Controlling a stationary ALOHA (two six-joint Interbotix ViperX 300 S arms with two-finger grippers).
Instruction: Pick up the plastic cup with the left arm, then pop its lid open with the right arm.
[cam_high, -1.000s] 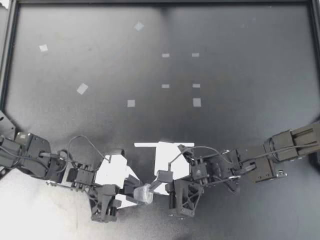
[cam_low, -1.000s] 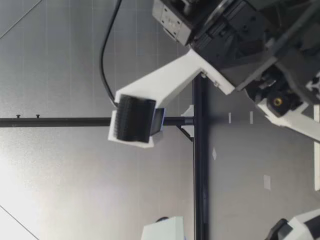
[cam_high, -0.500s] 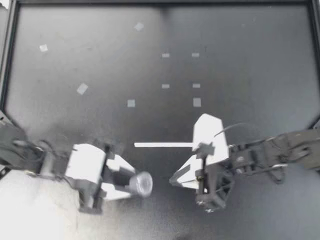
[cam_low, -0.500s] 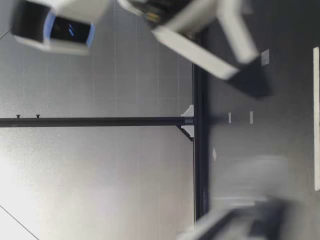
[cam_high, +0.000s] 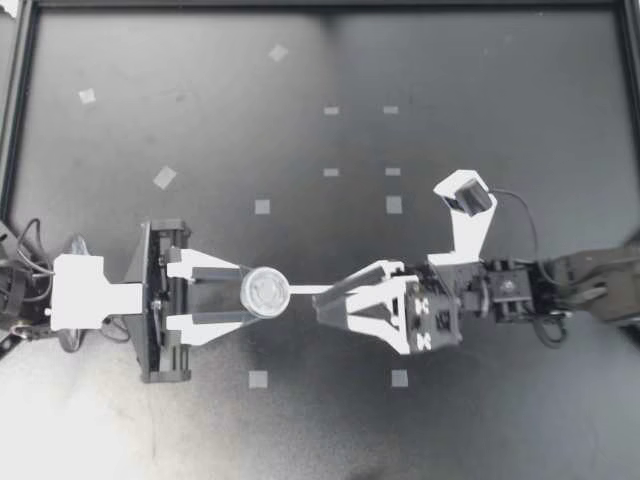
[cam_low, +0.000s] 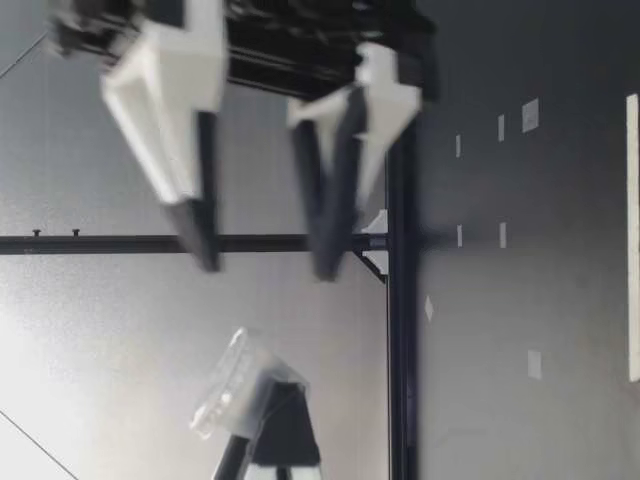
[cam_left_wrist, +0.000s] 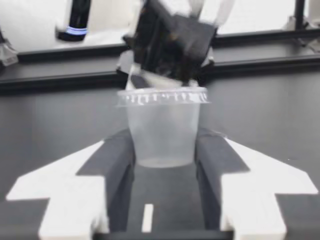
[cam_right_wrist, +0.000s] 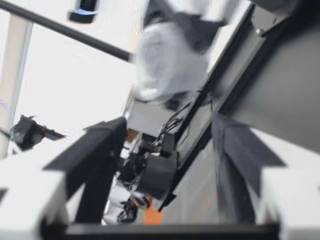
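Left gripper (cam_high: 248, 298): clamped on lidded clear cup (cam_high: 266, 292), lid up.
Right gripper (cam_high: 325, 304): fingers spread, empty.
Relation: cup lies just ahead of Right gripper's fingertips, not touching.

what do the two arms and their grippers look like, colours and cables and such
Both arms are black jointed segments with white parts. The left gripper and right gripper each have two tapered white fingers with black inner pads. A thin black cable loops over the right arm's wrist.
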